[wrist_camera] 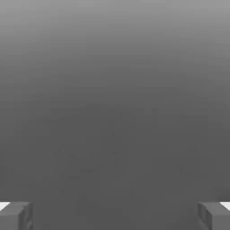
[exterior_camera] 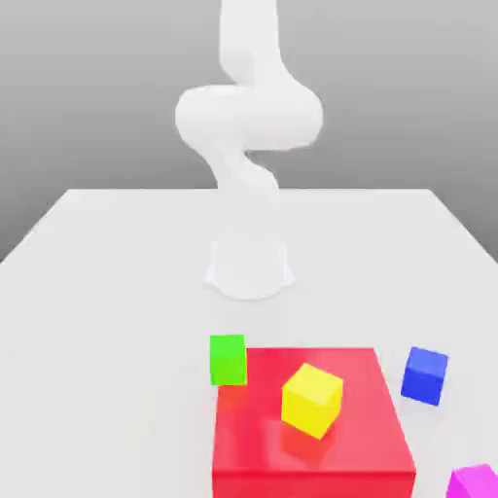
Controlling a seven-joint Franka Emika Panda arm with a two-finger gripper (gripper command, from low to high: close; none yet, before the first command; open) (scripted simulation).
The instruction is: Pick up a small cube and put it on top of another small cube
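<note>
In the exterior view, the white worktop point(exterior_camera: 117, 331) is spreading across most of the frame, its far edge running level across the upper middle and its side edges slanting outward. Its left half is lying bare, leaving open room beside the green cube point(exterior_camera: 228, 361). The white robot arm point(exterior_camera: 249, 117) is rising from its base at centre to the top edge. Just below centre, the green cube is sitting at the upper left corner of the red block point(exterior_camera: 253, 428); whether they are touching, I cannot tell. The yellow cube point(exterior_camera: 311, 400) is resting, turned, on the red block's upper face, with bare red around it. The blue cube point(exterior_camera: 424, 376) is standing at lower right, a strip of white separating it from the block. The magenta cube point(exterior_camera: 474, 483) is lying in the bottom right corner, cut by the frame. In the hand view, the pincer point(wrist_camera: 115, 216) is holding its fingers wide apart, with nothing between them.
</note>
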